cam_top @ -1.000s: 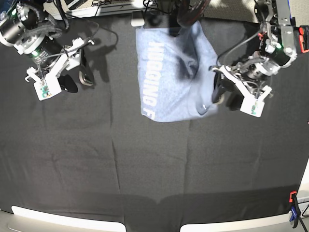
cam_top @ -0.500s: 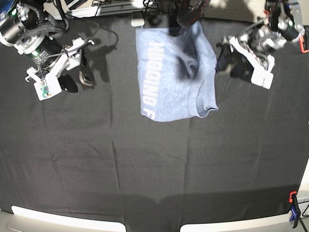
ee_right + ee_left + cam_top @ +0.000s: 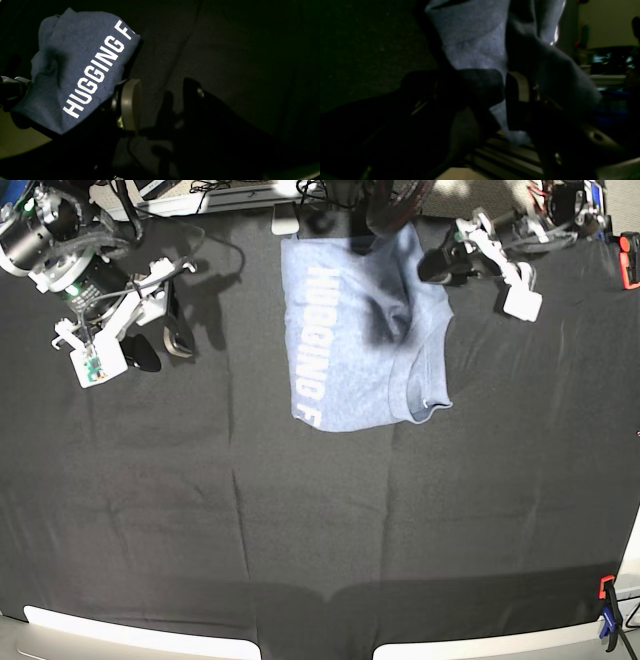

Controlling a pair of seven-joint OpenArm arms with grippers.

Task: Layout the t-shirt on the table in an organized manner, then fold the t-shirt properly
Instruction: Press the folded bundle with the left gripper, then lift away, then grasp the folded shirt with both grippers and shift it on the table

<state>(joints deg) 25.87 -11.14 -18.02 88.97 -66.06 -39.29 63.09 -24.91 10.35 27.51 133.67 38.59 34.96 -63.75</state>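
Observation:
The blue-grey t-shirt point(image 3: 350, 330) lies folded at the far middle of the table point(image 3: 320, 520), its white lettering along the left edge and its collar at the near right. My left gripper point(image 3: 438, 268) is at the shirt's far right edge. In the left wrist view this gripper point(image 3: 505, 100) is open, with shirt fabric point(image 3: 475, 40) running down between the fingers and draped over the right finger point(image 3: 520, 87). My right gripper point(image 3: 162, 348) hovers open at the far left, well clear of the shirt. The right wrist view shows nothing between its fingers point(image 3: 130, 105), with the shirt point(image 3: 75, 62) beyond them.
The wrinkled black cloth reaches nearly to every edge of the base view. An orange-black clamp point(image 3: 607, 615) grips the near right corner. Cables and gear point(image 3: 220, 195) crowd the far edge behind the shirt. A dark shadow point(image 3: 385, 320) falls across the shirt.
My left arm has swung from beside the shirt's collar corner up and back to the shirt's far right edge. The shirt and the right arm have not moved.

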